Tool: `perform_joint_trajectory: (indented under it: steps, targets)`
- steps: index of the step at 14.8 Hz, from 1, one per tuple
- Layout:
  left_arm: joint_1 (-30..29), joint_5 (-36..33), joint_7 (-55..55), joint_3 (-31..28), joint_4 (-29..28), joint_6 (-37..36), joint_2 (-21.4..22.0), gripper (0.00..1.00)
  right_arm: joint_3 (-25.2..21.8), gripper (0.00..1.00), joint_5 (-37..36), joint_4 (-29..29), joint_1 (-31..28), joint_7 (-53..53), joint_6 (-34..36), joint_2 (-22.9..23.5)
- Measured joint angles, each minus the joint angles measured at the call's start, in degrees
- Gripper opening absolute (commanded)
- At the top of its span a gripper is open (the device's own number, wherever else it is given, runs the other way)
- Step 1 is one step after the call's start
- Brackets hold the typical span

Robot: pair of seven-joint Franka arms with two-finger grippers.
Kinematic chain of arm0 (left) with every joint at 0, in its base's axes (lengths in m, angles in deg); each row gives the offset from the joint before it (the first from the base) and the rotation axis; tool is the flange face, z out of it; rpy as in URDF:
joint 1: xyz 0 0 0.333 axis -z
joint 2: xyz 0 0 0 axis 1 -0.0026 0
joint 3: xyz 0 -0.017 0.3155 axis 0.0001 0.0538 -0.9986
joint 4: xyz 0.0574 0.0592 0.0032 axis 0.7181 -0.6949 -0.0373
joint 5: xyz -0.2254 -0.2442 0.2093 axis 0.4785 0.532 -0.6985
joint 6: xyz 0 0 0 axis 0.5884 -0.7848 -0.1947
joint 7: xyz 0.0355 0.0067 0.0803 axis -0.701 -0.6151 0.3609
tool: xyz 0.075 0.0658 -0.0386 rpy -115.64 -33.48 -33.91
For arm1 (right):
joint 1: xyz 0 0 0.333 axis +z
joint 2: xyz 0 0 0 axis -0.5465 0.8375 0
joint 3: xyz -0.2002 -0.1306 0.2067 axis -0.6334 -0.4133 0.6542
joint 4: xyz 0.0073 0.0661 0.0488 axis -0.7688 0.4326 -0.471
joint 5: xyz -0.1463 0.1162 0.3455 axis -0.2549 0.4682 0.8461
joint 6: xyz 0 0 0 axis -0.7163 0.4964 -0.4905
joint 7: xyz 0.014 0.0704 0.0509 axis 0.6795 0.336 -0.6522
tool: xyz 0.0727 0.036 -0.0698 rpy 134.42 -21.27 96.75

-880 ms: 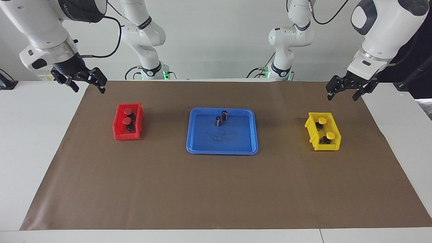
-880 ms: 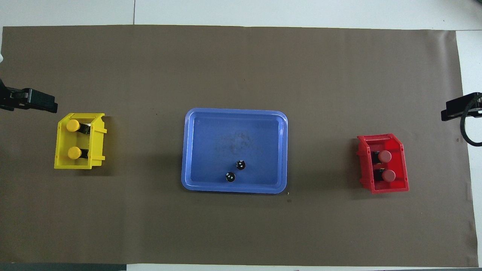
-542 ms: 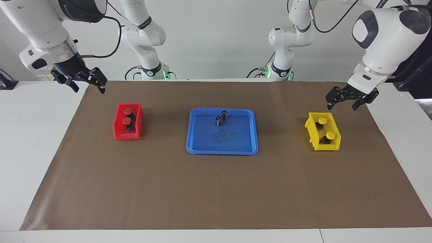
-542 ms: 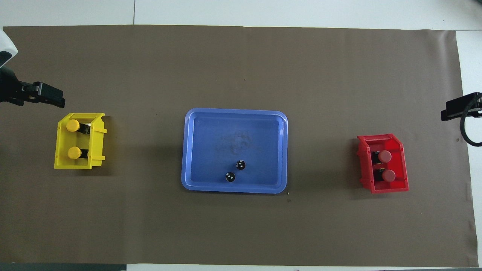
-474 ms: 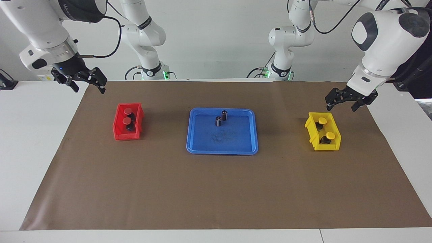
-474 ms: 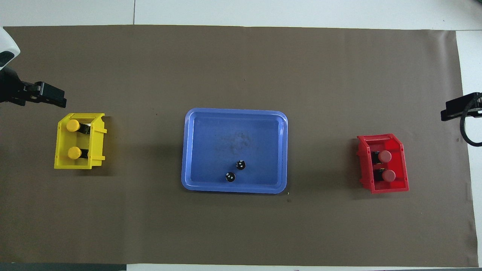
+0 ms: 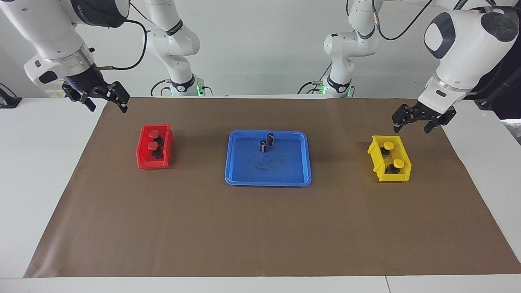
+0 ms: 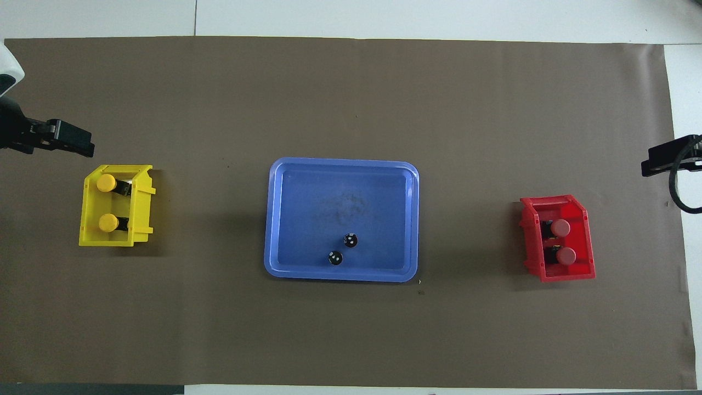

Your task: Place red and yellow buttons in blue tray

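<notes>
The white counter [image 7: 36, 171] is covered almost wholly by a large sheet of brown paper [image 7: 260, 228]. At the middle of the sheet a wide, shallow, rectangular blue plastic tray [image 7: 240, 173] with rounded corners and a raised rim is seen. Two small dark cylinders with silvery tops [image 7: 267, 143] are stood upright inside it, close together, in the part of the tray nearer to the robots.

Toward the left arm's end of the counter a small deep yellow plastic bin [image 7: 403, 176] is placed, well apart from the tray. Two small push buttons with round yellow caps on black bases [image 7: 389, 145] are held in it, one nearer to the robots than the other. Toward the right arm's end a small deep red plastic bin [image 7: 152, 163] is placed, and two small push buttons with round red caps on black bases [image 7: 154, 134] are lodged inside it in the same way. None of the four buttons is in the blue tray.

The left black two-finger end effector [image 7: 414, 123] is held in the air well above the yellow bin's edge nearer to the robots, its fingers spread apart and nothing between them. The right black two-finger end effector [image 7: 106, 103] is held raised over the side edge of the brown sheet by the red bin, clear of the bin, its fingers likewise spread apart and empty.
</notes>
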Motion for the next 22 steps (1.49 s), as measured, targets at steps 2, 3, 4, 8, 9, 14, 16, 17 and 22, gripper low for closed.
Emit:
perform_joint_trajectory:
  steps: [2,3,4,8,9,14,16,17,22]
  targets:
    - [0.0,0.0,0.0,0.0,-0.3,-0.3,1.0,1.0,0.0,1.0,0.0,0.0,0.0,0.0,0.0,0.0]
    - [0.0,0.0,0.0,0.0,-0.6,-0.6,1.4,1.0,0.0,1.0,0.0,0.0,0.0,0.0,0.0,0.0]
    - [0.0,0.0,0.0,0.0,-1.2,-0.8,1.8,0.96,0.0,1.0,0.0,0.0,0.0,0.0,0.0,0.0]
    - [0.5,0.0,0.1,0.3,-3.5,-0.5,2.7,0.97,0.3,1.0,0.0,2.0,0.1,0.0,-3.8,-0.2]
    - [0.5,0.0,0.1,0.3,-3.6,-0.4,2.8,1.0,0.3,1.0,0.0,4.2,0.1,0.0,-6.0,-0.6]
    - [0.4,0.0,0.1,0.1,-3.7,-0.3,2.8,1.0,0.5,0.83,0.1,18.8,1.3,-0.3,-19.4,-1.9]
    - [0.2,0.0,0.1,0.0,-3.7,-0.2,2.8,1.0,0.5,0.77,0.1,23.6,2.0,-0.4,-24.7,-1.7]
    - [0.1,0.0,0.1,0.0,-3.7,-0.2,2.8,1.0,0.5,0.77,0.1,26.1,2.3,-0.4,-27.2,-1.6]
    - [0.0,0.0,0.1,-0.3,-5.1,0.7,3.4,1.0,0.4,0.74,0.1,37.0,3.0,-2.8,-37.3,-1.5]
